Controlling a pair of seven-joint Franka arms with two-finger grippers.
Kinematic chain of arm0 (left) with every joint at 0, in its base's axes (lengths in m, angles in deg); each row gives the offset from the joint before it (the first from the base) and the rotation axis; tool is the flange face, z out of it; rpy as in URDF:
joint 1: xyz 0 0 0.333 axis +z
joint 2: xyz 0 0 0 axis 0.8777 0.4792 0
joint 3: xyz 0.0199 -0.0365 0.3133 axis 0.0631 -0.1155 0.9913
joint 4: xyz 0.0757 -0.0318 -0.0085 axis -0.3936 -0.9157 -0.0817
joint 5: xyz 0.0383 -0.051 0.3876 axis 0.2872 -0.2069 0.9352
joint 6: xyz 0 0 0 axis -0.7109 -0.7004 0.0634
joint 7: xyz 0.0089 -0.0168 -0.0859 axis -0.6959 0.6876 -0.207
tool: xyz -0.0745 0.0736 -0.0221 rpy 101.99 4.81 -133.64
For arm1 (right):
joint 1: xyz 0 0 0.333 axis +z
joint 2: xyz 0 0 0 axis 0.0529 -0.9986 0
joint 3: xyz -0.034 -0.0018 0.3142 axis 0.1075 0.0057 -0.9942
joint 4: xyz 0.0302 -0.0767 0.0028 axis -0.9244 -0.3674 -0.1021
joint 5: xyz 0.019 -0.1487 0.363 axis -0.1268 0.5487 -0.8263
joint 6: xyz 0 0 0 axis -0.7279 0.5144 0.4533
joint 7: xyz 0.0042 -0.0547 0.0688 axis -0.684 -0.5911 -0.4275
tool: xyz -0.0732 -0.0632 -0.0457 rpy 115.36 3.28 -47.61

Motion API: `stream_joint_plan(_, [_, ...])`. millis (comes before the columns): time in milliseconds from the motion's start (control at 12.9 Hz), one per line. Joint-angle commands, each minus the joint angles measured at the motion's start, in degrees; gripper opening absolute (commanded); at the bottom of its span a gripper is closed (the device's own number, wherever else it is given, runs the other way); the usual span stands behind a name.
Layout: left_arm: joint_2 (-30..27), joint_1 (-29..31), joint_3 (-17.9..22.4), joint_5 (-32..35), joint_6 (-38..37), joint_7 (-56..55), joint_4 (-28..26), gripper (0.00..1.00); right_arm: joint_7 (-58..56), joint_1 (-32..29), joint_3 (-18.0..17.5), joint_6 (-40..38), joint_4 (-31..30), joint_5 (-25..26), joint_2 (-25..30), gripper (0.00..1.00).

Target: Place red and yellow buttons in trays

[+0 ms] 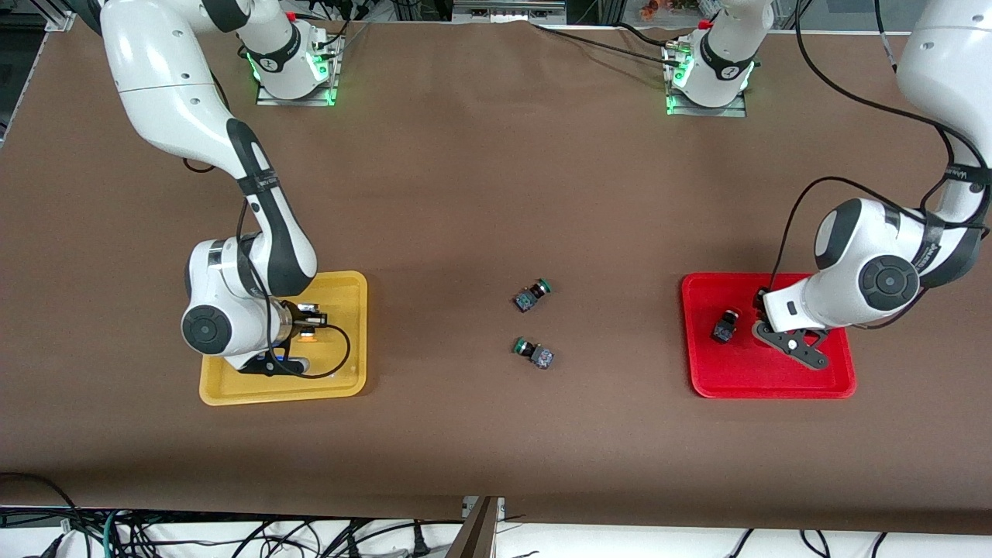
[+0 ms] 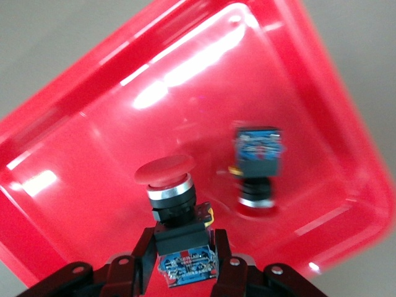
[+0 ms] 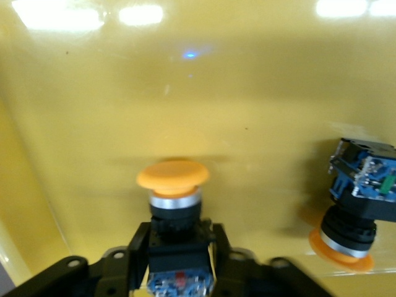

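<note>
In the front view the right arm point(image 1: 248, 310) covers most of the yellow tray's point(image 1: 341, 384) inside. The second red button point(image 2: 257, 164) in the red tray point(image 2: 111, 80) is blurred.

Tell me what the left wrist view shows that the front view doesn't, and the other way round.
Only the left wrist view shows the left gripper shut on a red-capped button. Only the front view shows the yellow tray, the right gripper over it, and two green-capped switches on the table between the trays. Both show the red tray and the second red button lying in it.
</note>
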Motion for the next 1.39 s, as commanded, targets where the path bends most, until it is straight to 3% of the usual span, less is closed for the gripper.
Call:
stream_joint_plan(0, [2.2, -0.44, 0.79, 2.9, 0.33, 4.29, 4.32, 0.2, -1.2, -0.96, -0.2, -1.05, -0.38, 0.52, 2.5, 1.0])
stream_joint_plan(310, [5.47, -0.44, 2.81, 4.31, 2.51, 7.28, 6.01, 0.23, -5.75, -3.59, 1.2, -17.71, 6.29, 0.53, 6.98, 1.0])
stream_joint_plan(387, [5.55, -0.44, 2.81, 4.4, 2.61, 7.28, 6.09, 0.53, -8.3, -3.94, 2.43, -22.11, 8.48, 0.53, 7.51, 1.0])
stream_joint_plan(465, [5.47, -0.44, 2.81, 4.4, 2.44, 7.37, 6.09, 1.0, -10.32, -4.12, 3.57, -26.24, 10.77, 0.53, 8.56, 1.0])
stream_joint_plan(697, [3.02, -0.62, 1.24, 3.17, -1.14, 7.11, 6.36, 1.0, -11.31, -4.12, 6.04, -34.44, 13.07, 0.62, 11.81, 1.0])
stream_joint_plan(775, [1.7, -0.27, -1.55, 2.82, -4.3, 6.76, 6.62, 1.0, -11.31, -4.12, 6.39, -36.11, 13.07, 0.62, 13.74, 1.0])
stream_joint_plan(1085, [-7.78, -0.53, -6.41, -8.84, -15.03, 2.73, 6.8, 1.0, -10.61, -4.12, 6.23, -41.92, 12.9, 1.75, 22.25, 1.0])
stream_joint_plan(1317, [-15.24, -0.44, -7.82, -14.39, -21.62, -2.72, 7.06, 1.0, -10.61, -4.3, 4.91, -41.93, 6.16, 2.63, 32.18, 1.0])
